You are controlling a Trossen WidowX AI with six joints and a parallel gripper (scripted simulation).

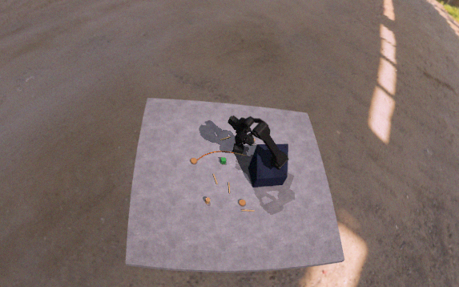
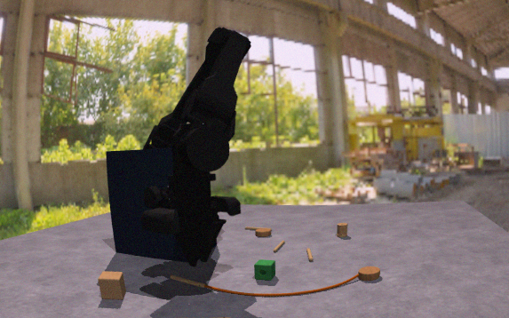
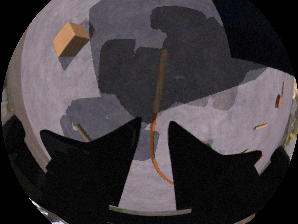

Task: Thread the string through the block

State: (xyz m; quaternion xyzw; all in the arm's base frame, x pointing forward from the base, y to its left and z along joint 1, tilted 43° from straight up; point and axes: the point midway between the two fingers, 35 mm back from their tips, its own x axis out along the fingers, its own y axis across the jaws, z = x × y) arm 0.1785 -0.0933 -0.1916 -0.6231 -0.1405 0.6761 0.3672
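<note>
The green block (image 1: pixel 223 160) (image 2: pixel 265 270) stands on the table with a dark hole in its near side in the exterior view. The round wooden button (image 1: pixel 193 160) (image 2: pixel 369 273) lies on the table. The orange string (image 1: pixel 215 151) (image 2: pixel 278 295) (image 3: pixel 154 150) curves from it past the block to the thin stick (image 2: pixel 185 281) (image 3: pixel 160 82). The stick lies on the table in the arm's shadow. My gripper (image 2: pixel 198 261) (image 3: pixel 154 123) is partly open and empty, pointing down above the stick's string end. In the wrist view, the string runs through the gap between the fingertips.
A dark blue box (image 1: pixel 268 168) (image 2: pixel 138 204) stands under the arm's base. A plain wooden cube (image 2: pixel 112 285) (image 3: pixel 70 40) lies beyond the stick. Loose sticks (image 1: pixel 215 179) (image 1: pixel 229 187) (image 1: pixel 247 210) (image 1: pixel 225 138), a wooden disc (image 1: pixel 242 203) and a small cylinder (image 1: pixel 207 200) lie around.
</note>
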